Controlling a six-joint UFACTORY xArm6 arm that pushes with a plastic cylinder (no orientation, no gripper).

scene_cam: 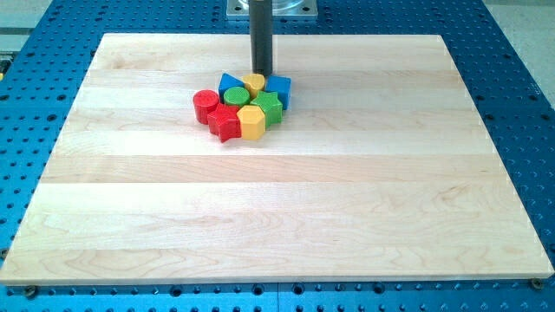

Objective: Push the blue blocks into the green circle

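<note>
Surface: a pale wooden board (277, 199) made of glued planks, lying on a blue metal table (520, 104) drilled with a regular grid of holes. A grey mounting plate (270, 9) shows at the view's top edge, behind my rod. Of the room beyond that, only some grey floor is visible at the top corners.

Containers: I see no tray, bin or bowl on the board.

Blocks: all sit in one tight cluster in the board's upper middle, touching one another. The blue triangular block (231, 85) is at the cluster's top left; the blue block (279, 88) is at its top right, shape unclear. Between them lies a yellow heart-shaped block (254, 82). Below: green round block (237, 95), green block (268, 106), yellow hexagonal block (251, 122), red cylinder (205, 104), red star-shaped block (225, 123).

I carry no jaws, only a rod. My tip (262, 72) stands at the cluster's top edge, just above the yellow heart-shaped block, between the two blue ones.
</note>
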